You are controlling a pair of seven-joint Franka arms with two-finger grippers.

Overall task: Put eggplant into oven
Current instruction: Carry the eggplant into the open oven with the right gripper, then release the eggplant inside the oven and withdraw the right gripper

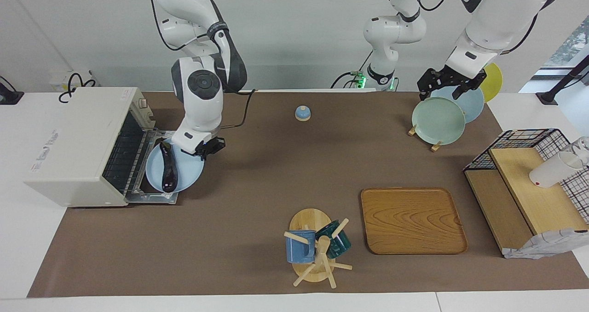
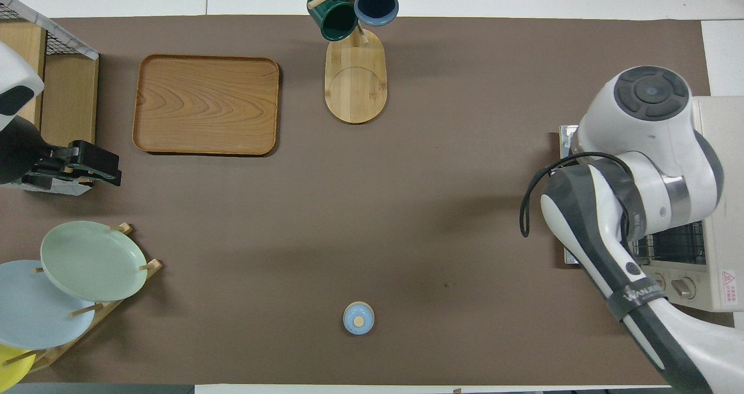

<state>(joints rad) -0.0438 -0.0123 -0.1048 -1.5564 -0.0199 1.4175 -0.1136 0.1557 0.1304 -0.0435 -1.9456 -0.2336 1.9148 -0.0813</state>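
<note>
The dark purple eggplant (image 1: 168, 168) lies on a light blue plate (image 1: 184, 174) over the open drop-down door (image 1: 154, 197) of the off-white oven (image 1: 73, 146), just in front of its rack. My right gripper (image 1: 204, 149) is shut on the plate's rim, on the side away from the oven. In the overhead view the right arm hides the plate and the eggplant; only part of the oven (image 2: 718, 208) shows. My left gripper (image 1: 448, 87) waits, open and empty, high over the table beside the plate rack; it also shows in the overhead view (image 2: 87, 164).
A plate rack with a green plate (image 1: 438, 120) stands at the left arm's end, with a wire basket (image 1: 529, 141) holding a white cup (image 1: 554, 170) beside it. A wooden tray (image 1: 412, 220), a mug tree (image 1: 317, 247) and a small blue bell (image 1: 302, 113) stand mid-table.
</note>
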